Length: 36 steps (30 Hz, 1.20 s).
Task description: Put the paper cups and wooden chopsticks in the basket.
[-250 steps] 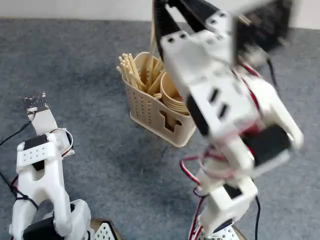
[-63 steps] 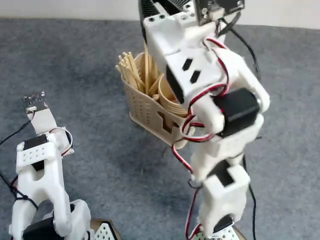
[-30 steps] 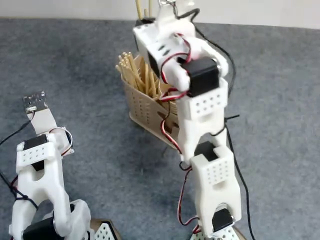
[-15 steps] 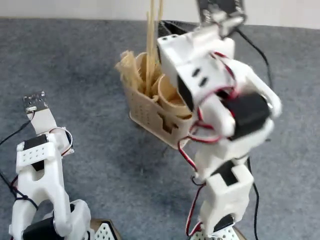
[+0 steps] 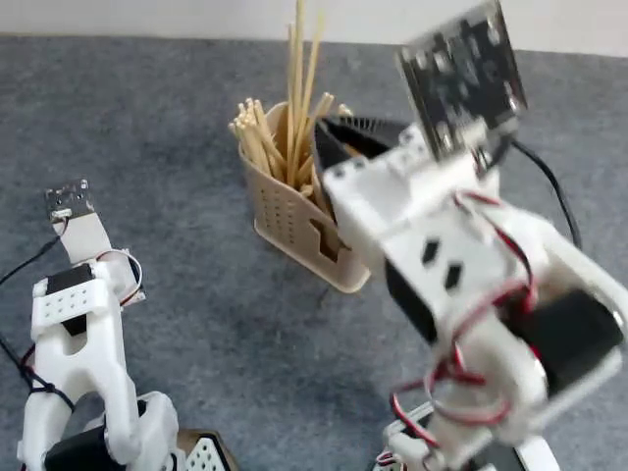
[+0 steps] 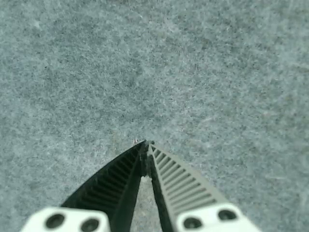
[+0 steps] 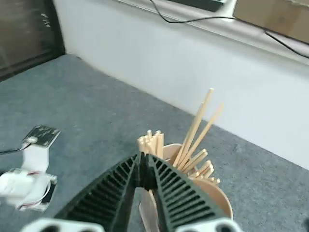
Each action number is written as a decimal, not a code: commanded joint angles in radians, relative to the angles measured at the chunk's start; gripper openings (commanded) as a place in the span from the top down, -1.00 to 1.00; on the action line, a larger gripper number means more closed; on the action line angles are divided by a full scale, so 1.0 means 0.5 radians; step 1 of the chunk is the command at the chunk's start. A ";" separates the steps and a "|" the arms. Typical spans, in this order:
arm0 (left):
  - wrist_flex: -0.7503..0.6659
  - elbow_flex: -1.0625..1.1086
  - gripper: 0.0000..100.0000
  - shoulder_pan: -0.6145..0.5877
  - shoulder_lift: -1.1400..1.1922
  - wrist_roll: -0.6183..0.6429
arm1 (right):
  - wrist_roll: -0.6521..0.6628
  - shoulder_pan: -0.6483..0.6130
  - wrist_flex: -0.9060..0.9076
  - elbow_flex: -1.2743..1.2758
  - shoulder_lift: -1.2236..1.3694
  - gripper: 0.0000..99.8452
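A: Right gripper (image 7: 143, 159)?
B: Clenched, nothing between its fingers. It hangs above the basket (image 5: 294, 221).
A: Wooden chopsticks (image 5: 299, 88)?
B: They stand in the basket: a short bundle at one end, and a few long ones leaning up higher than the rest. A paper cup (image 7: 217, 191) sits beside them in the basket.
A: Left gripper (image 6: 146, 146)?
B: Also clenched and empty, over the grey tabletop (image 5: 147, 118), well apart from the basket.

Grey carpet (image 5: 167, 118) all around; white wall (image 7: 159, 63) behind; black cable (image 7: 193, 20) trailing along wall's top edge.
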 commanded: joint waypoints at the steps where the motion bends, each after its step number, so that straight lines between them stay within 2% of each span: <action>1: -0.031 -0.002 0.99 -0.011 -0.060 0.006 | 0.031 -0.041 0.017 0.186 -0.265 0.99; 8: -0.021 -0.002 0.99 -0.011 -0.075 0.006 | 0.034 -0.038 -0.044 0.987 -0.848 0.99; 14: -0.018 -0.008 0.99 -0.014 -0.100 0.009 | 0.055 -0.032 -0.437 1.926 -1.475 0.99; 17: -0.018 0.035 0.99 -0.035 -0.256 0.015 | 0.080 -0.032 -0.683 2.435 -1.794 0.99; 26: -0.028 0.560 0.99 -0.081 -1.315 0.021 | 0.089 0.315 -1.195 3.540 -2.564 0.99; 32: -0.015 0.968 0.99 0.011 -2.193 0.021 | 0.077 0.450 -1.343 4.043 -3.024 0.99; 36: 0.129 1.162 0.99 0.094 -2.711 0.021 | 0.071 0.618 -1.361 4.258 -3.024 0.99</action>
